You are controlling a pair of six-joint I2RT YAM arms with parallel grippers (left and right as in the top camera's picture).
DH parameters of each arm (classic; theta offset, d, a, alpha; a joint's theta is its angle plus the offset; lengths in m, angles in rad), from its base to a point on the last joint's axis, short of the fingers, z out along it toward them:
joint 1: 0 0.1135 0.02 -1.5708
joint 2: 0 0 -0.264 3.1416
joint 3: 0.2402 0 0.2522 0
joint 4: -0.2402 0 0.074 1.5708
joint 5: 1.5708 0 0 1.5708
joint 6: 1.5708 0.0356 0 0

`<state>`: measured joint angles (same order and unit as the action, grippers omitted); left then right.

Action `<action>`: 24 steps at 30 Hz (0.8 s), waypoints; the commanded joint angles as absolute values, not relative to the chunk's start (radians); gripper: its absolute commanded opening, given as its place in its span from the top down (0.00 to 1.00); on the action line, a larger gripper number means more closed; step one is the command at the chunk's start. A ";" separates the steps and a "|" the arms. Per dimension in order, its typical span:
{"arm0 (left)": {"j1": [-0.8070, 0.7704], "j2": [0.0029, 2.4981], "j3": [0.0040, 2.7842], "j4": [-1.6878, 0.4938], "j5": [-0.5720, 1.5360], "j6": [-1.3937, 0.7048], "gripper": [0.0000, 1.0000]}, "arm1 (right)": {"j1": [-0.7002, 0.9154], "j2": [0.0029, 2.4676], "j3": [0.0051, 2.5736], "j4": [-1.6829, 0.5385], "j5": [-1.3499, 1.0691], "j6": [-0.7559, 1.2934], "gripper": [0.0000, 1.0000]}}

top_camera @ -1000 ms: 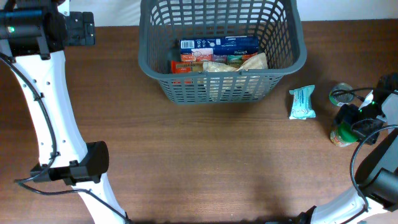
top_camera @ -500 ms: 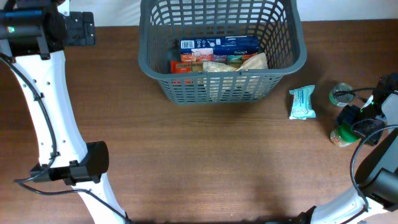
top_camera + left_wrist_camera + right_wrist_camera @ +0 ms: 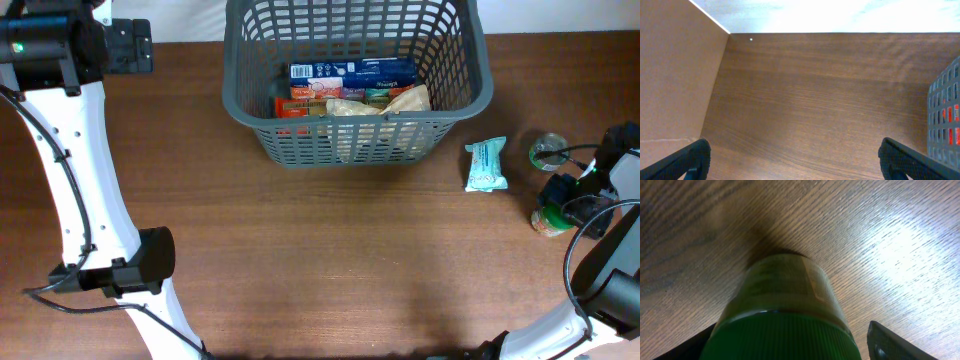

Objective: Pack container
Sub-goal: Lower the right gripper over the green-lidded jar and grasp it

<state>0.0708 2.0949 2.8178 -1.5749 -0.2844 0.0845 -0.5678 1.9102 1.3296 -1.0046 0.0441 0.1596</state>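
The container, a dark grey lattice basket, stands at the back middle of the table and holds several boxes and packets. Its wall shows at the right edge of the left wrist view. A jar with a green lid stands at the right. In the right wrist view the jar fills the space between the fingers. My right gripper is open around the lid, with a gap at its right finger. My left gripper is open and empty at the far left.
A teal packet lies on the table right of the basket. A small clear round object stands behind the jar. The table's back edge and a tan wall show in the left wrist view.
My right gripper has shifted slightly nearer at the jar, so the clear round object shows more. The left arm has not moved.
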 commanded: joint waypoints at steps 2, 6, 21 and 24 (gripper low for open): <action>0.072 2.079 2.814 -1.576 -0.277 0.068 0.01 | -0.563 1.881 1.322 -0.997 0.057 0.174 0.17; 0.072 2.079 2.814 -1.576 -0.277 0.068 0.01 | -0.563 1.881 1.322 -0.990 0.057 0.175 0.21; 0.072 2.079 2.814 -1.576 -0.277 0.068 0.01 | -0.563 1.881 1.322 -0.953 0.057 0.194 0.25; 0.072 2.079 2.814 -1.576 -0.277 0.068 0.01 | -0.563 1.881 1.322 -0.956 0.057 0.194 0.34</action>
